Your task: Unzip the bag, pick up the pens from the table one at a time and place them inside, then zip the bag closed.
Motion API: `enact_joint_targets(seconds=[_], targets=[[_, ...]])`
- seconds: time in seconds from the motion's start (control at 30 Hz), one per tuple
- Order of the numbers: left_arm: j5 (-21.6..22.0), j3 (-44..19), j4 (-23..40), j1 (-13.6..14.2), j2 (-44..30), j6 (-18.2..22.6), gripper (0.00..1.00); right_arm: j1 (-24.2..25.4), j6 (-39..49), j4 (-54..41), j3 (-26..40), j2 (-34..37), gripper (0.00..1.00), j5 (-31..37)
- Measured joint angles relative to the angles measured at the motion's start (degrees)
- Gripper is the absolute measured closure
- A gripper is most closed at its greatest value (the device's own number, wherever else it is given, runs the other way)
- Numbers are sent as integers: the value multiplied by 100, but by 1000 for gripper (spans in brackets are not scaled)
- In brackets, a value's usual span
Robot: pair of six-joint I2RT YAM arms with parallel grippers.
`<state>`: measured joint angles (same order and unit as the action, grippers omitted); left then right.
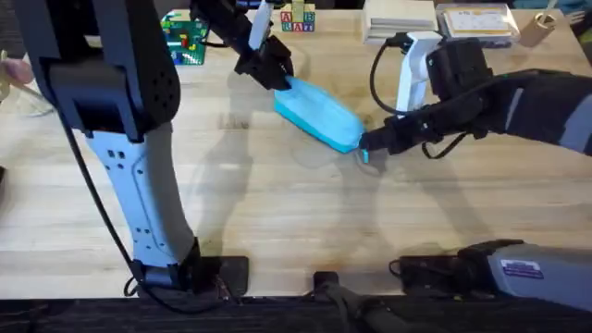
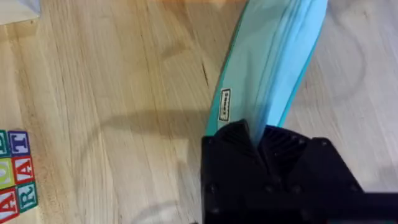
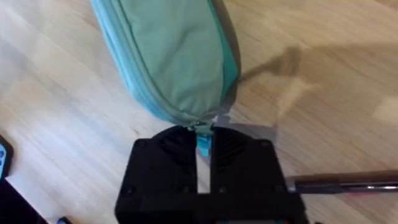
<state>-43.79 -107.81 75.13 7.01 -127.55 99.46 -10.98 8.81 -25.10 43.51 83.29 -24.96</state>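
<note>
Closest under your overhead camera looms the left arm point(image 1: 111, 120), large and dark, rising from its base and reaching away to the far end of the bag point(image 1: 317, 115); your left gripper point(image 1: 268, 67) sits at that end, and the left wrist view shows its black fingers point(image 2: 231, 144) pinched narrow onto the bag's fabric edge, just beside a small sewn label point(image 2: 224, 105). You have the bag lying on the table point(image 1: 277, 203), a sky-blue elongated pouch set diagonally, stretched between the two grippers; it looks closed along the part you can see, with the zip line running around its rounded end. Your right gripper point(image 1: 370, 143) meets the bag's near end; in the right wrist view its fingers point(image 3: 177, 155) are drawn close together with the small teal pull point(image 3: 204, 142) held between them, right where the zip reaches the bag's tip; so you are holding fabric with the left and the zip pull with the right. Beyond the bag from the arm bases you can see coloured letter blocks point(image 1: 298, 18) and a green toy piece point(image 1: 185, 37) beside the left gripper; the left wrist view catches more letter blocks point(image 2: 15, 171) well apart from the bag. Past the right arm, farther from the bag, lie a flat pale box point(image 1: 400, 18) and a clear lidded box point(image 1: 479, 22).
</note>
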Motion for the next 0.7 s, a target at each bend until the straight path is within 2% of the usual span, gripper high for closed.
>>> enact_joint_targets(seconds=[0.53, 0.7], targets=[[0, 0, 2, 0, 0, 0, 958, 0, -1, -37, 0, -5, 972, -17], [2, 0, -2, 0, 0, 0, 958, 0, -25, -142, 4, -586, 971, 5]])
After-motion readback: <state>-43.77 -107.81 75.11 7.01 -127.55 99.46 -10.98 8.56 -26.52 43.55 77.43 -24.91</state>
